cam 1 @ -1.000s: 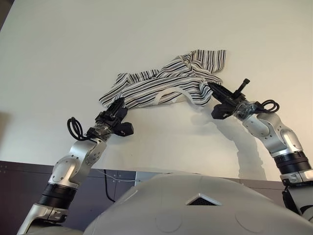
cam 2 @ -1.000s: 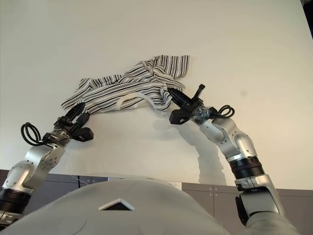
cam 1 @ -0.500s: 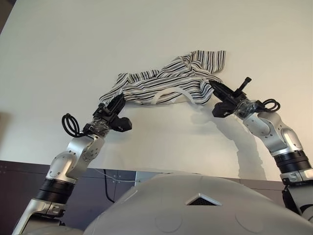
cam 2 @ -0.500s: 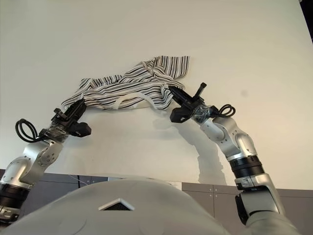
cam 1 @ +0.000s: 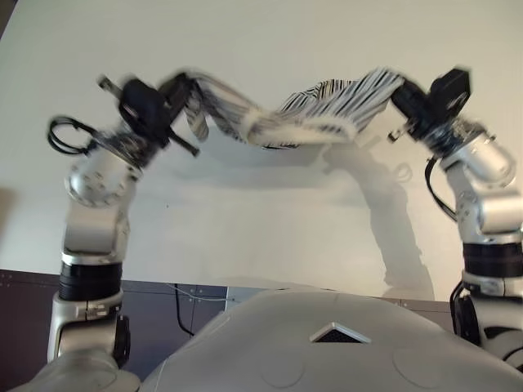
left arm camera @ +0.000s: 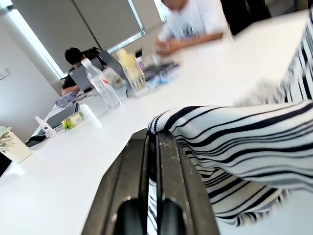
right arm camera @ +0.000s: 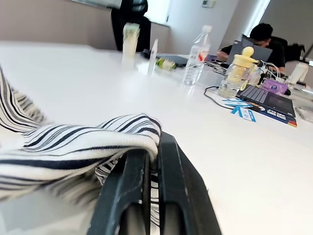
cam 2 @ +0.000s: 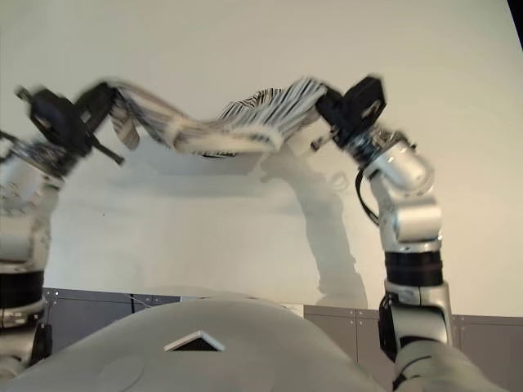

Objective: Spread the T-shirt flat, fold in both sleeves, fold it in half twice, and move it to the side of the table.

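Note:
The black-and-white striped T-shirt (cam 1: 302, 114) hangs in the air above the white table (cam 1: 261, 220), stretched in a sagging band between my two raised arms. My left gripper (cam 1: 181, 91) is shut on its left end, and in the left wrist view the striped cloth (left arm camera: 234, 137) drapes out from between the closed fingers (left arm camera: 168, 171). My right gripper (cam 1: 402, 96) is shut on the right end; the right wrist view has cloth (right arm camera: 83, 142) bunched over its closed fingers (right arm camera: 166, 176). The shirt's shadow falls on the table beneath.
The wrist views take in the far part of the long table: water bottles (left arm camera: 100, 83) (right arm camera: 195, 54), a yellow-lidded bottle (right arm camera: 237, 68), a laptop (right arm camera: 271, 98), cups and small items, with people seated behind. The table's near edge (cam 1: 245, 282) runs in front of me.
Both arms have swung sharply upward and apart, lifting the T-shirt off the table and stretching it between them. Both grippers keep their hold.

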Action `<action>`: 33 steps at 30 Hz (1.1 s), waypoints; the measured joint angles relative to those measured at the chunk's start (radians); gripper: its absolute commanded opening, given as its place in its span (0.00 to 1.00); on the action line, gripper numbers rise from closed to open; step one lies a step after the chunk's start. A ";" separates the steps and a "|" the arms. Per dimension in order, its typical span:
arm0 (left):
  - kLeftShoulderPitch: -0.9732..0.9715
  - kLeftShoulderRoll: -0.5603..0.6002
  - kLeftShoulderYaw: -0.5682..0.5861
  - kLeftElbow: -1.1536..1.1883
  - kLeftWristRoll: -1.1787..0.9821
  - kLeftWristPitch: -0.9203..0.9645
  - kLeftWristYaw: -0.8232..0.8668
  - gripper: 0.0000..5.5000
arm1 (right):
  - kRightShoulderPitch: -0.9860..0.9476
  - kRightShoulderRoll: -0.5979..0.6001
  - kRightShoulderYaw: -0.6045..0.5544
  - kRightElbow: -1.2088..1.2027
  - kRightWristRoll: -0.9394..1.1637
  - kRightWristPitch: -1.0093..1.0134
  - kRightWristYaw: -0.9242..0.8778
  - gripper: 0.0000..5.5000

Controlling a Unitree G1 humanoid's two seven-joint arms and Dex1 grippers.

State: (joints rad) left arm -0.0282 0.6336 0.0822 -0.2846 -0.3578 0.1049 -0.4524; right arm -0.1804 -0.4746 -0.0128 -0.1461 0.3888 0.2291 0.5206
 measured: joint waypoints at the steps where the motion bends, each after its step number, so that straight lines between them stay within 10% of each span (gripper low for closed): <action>1: -0.045 -0.001 0.026 0.006 -0.043 0.034 -0.003 0.02 | -0.055 0.010 -0.028 0.005 0.043 0.041 -0.010 0.02; 19: -0.726 -0.037 0.066 0.523 -0.045 0.224 -0.081 0.02 | -0.951 0.142 -0.276 0.822 0.041 -0.074 -0.273 0.02; 25: -0.959 -0.100 0.062 0.725 0.068 0.047 0.037 0.02 | -0.971 0.118 -0.160 0.838 -0.216 -0.367 -0.366 0.02; 33: -0.796 -0.096 0.061 0.658 0.098 0.059 -0.018 0.02 | -0.764 0.136 -0.133 0.629 -0.229 -0.292 -0.316 0.02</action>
State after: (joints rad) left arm -0.8243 0.5377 0.1436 0.3737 -0.2600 0.1642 -0.4709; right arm -0.9445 -0.3381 -0.1463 0.4825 0.1599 -0.0634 0.2049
